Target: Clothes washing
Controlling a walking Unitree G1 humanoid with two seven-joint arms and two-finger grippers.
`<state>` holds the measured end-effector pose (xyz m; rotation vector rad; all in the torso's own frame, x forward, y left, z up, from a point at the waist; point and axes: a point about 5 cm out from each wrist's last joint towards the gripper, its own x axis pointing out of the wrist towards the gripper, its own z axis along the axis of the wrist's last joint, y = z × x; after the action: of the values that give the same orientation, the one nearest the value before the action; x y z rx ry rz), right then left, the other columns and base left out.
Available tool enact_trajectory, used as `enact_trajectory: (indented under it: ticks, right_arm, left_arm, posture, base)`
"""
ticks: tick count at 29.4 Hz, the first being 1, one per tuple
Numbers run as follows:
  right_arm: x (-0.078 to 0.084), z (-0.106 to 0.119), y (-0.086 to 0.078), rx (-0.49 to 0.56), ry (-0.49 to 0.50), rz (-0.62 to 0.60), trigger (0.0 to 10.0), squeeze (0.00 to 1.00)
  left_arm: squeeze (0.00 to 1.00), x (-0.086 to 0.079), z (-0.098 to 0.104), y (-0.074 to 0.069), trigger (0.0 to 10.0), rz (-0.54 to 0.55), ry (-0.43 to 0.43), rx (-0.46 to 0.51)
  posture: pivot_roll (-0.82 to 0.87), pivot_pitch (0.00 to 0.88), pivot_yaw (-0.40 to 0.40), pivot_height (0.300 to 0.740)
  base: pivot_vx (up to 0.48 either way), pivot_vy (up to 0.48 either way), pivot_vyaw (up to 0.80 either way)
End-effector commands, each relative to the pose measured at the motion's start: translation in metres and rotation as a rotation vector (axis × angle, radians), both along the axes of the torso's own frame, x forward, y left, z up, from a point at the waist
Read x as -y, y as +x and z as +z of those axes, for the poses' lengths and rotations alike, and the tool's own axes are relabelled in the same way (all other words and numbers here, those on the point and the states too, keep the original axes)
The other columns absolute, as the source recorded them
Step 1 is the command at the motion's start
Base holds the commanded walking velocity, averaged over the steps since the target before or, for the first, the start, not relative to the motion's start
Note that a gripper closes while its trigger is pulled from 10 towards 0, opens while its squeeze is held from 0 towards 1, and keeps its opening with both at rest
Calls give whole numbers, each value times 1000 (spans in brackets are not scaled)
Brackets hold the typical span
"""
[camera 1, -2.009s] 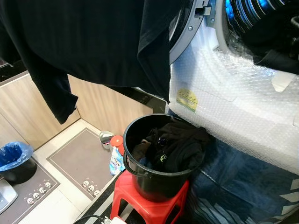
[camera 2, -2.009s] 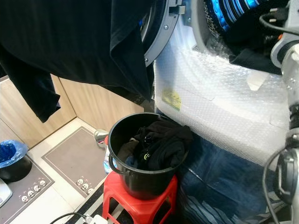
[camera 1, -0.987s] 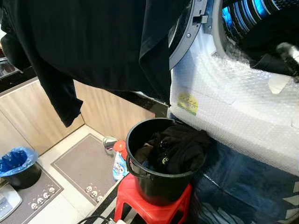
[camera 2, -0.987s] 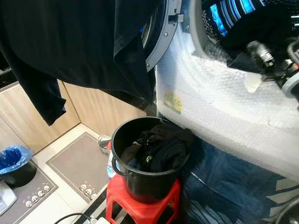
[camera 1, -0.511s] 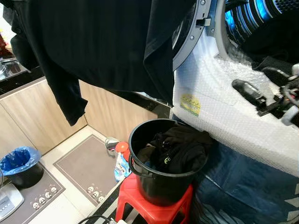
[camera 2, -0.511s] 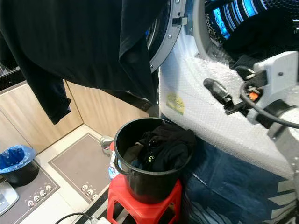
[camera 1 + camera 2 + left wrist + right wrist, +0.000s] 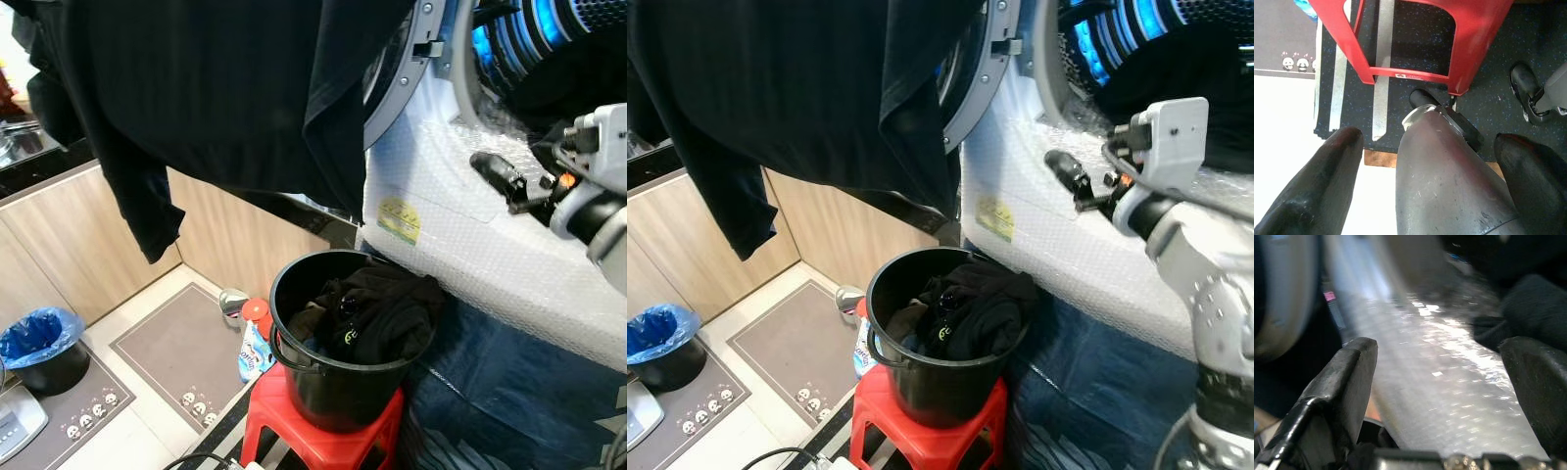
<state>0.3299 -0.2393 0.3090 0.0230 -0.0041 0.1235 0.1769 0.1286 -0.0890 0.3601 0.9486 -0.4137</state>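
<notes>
Down by the floor, the left gripper (image 7: 1425, 191) hangs idle in front of the red stool (image 7: 318, 431), fingers spread. On that stool the black bucket (image 7: 338, 377) holds the dark clothes (image 7: 377, 308). Further back, the right gripper (image 7: 1070, 176) is moving, empty, fingers apart, at the bubble-wrapped washing machine (image 7: 470, 225). My worry is the hanging black garment (image 7: 216, 88) snagging an arm, or a swing tipping the bucket.

Even daylight and sharp head views, blue glow in the drum (image 7: 549, 29); right wrist view seems motion-blurred.
</notes>
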Motion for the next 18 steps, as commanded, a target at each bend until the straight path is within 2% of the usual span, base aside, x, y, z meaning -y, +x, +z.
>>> enact_trajectory:
  ticks: [1, 6, 8, 9, 12, 16, 17, 18]
  right_arm:
    - [14, 2, 4, -19, 40, -91, 10000, 0]
    - [47, 8, 11, -38, 164, -280, 10000, 0]
    - [52, 9, 11, -36, 173, -302, 10000, 0]
    - [61, 11, 9, -28, 196, -335, 10000, 0]
    - [67, 13, 9, -22, 211, -361, 10000, 0]
    - [89, 15, 5, 7, 230, -541, 10000, 0]
    - [89, 15, 5, 7, 230, -541, 10000, 0]
    - [106, 18, 0, 30, 250, -672, 10000, 0]
  left_arm:
    - [0, -7, -11, -24, 10000, 17, 25, -100]
    - [0, -7, -11, -23, 10000, 26, 22, -100]
    - [0, -7, -11, -23, 10000, 27, 22, -100]
    - [0, -7, -11, -23, 10000, 32, 20, -101]
    - [0, -7, -11, -23, 10000, 34, 19, -100]
    - [0, -7, -10, -22, 10000, 36, 17, -101]
    - [0, -7, -10, -22, 10000, 36, 17, -101]
    - [0, -7, -10, -22, 10000, 36, 16, -101]
  posture:
    - [-137, 49, 34, 740]
    - [-136, 54, 33, 740]
    - [-136, 55, 33, 740]
    - [-137, 59, 34, 740]
    - [-138, 61, 35, 740]
    - [-142, 66, 39, 740]
    - [-142, 66, 39, 740]
    - [-144, 69, 42, 740]
  base:
    - [0, 0, 0]
    - [0, 0, 0]
    - [0, 0, 0]
    - [0, 0, 0]
    - [0, 0, 0]
    - [0, 0, 0]
    - [0, 0, 0]
    - [0, 0, 0]
